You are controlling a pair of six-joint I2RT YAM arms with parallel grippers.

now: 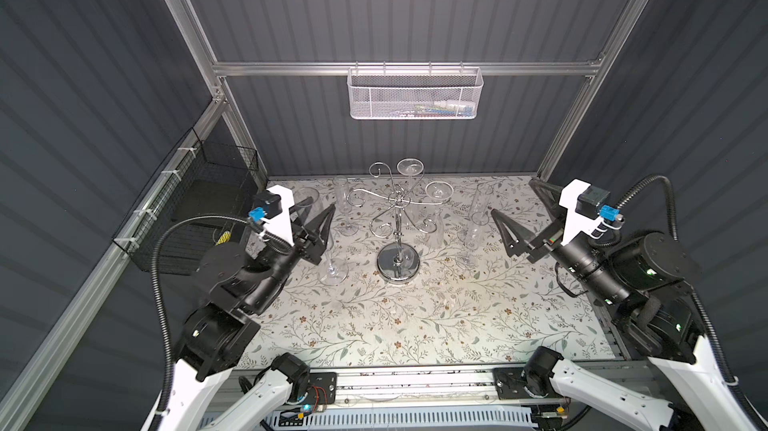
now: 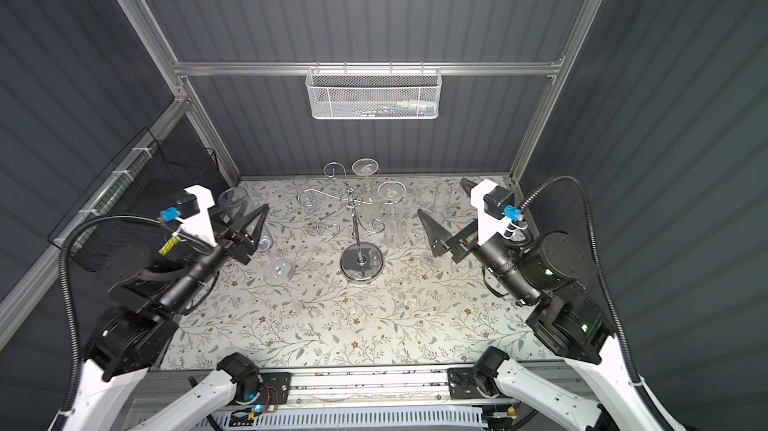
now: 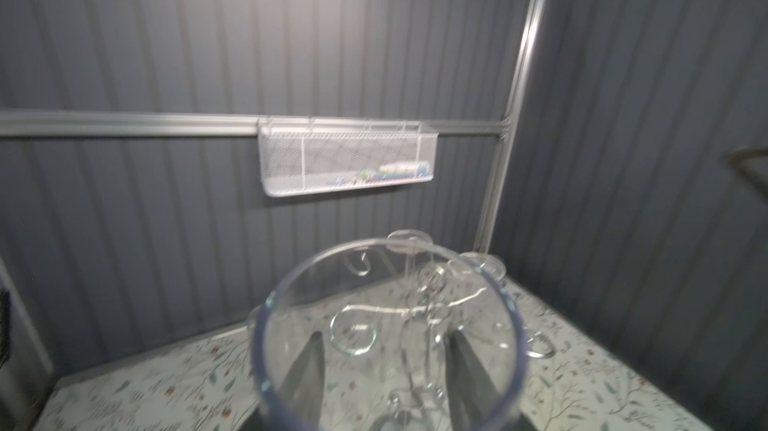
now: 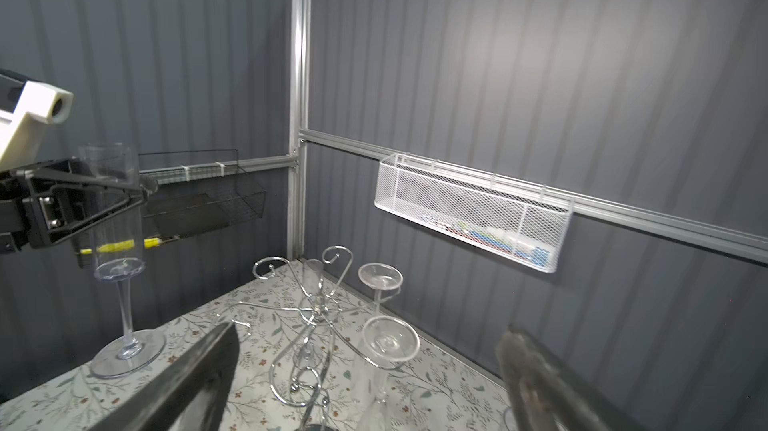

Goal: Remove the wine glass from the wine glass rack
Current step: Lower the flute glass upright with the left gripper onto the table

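The chrome wine glass rack (image 1: 398, 217) (image 2: 359, 217) (image 4: 309, 316) stands mid-table on its round disc base. Two clear glasses hang upside down from its far and right arms, feet up (image 1: 410, 167) (image 1: 438, 191) (image 4: 390, 341). Left of the rack, my left gripper (image 1: 320, 206) (image 2: 249, 213) (image 3: 386, 335) is shut on the bowl of an upright wine glass (image 1: 332, 271) (image 2: 279, 271) (image 3: 386, 283) (image 4: 118, 217). Its foot is well clear of the tablecloth. My right gripper (image 1: 514, 197) (image 2: 441, 196) (image 4: 370, 327) is open wide and empty, right of the rack.
A flute (image 1: 343, 200) stands on the floral cloth behind the held glass. Another flute (image 1: 478, 213) stands close to my right gripper. A white mesh basket (image 1: 415, 92) hangs on the back rail, and a black wire basket (image 1: 199, 200) on the left wall.
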